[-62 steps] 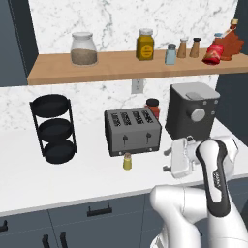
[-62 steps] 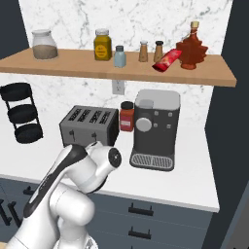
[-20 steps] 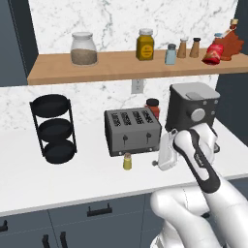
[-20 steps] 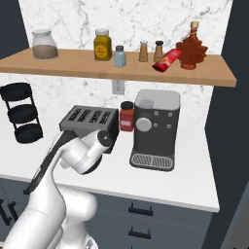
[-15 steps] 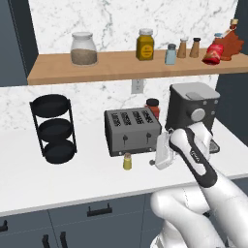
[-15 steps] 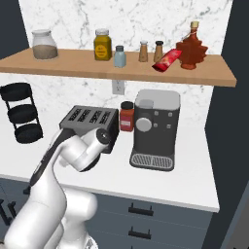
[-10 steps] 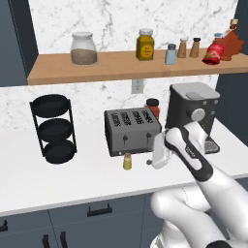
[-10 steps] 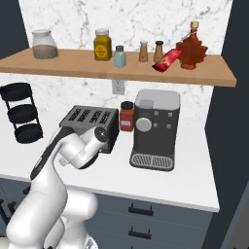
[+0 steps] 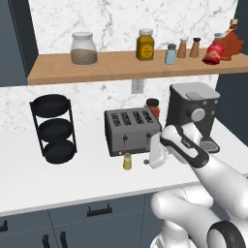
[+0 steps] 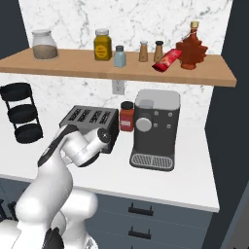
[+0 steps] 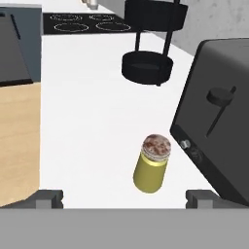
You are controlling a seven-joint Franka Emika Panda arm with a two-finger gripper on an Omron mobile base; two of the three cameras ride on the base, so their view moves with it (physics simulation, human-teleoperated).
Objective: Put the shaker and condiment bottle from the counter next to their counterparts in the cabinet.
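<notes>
Shaker stood upright on the counter, just in front of the toaster, near its left front corner. Gripper hovered just right of the shaker, jaws spread wide and empty. Red bottle stood behind the toaster, between it and the coffee machine.

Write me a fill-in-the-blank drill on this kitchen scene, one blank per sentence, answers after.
1. The shaker stands on the counter in front of the ____.
2. The pincer has its jaws ____.
3. The condiment bottle stands between the toaster and the ____ machine.
4. The shaker's cap is ____ in colour.

Answers: toaster; open; coffee; tan
</notes>
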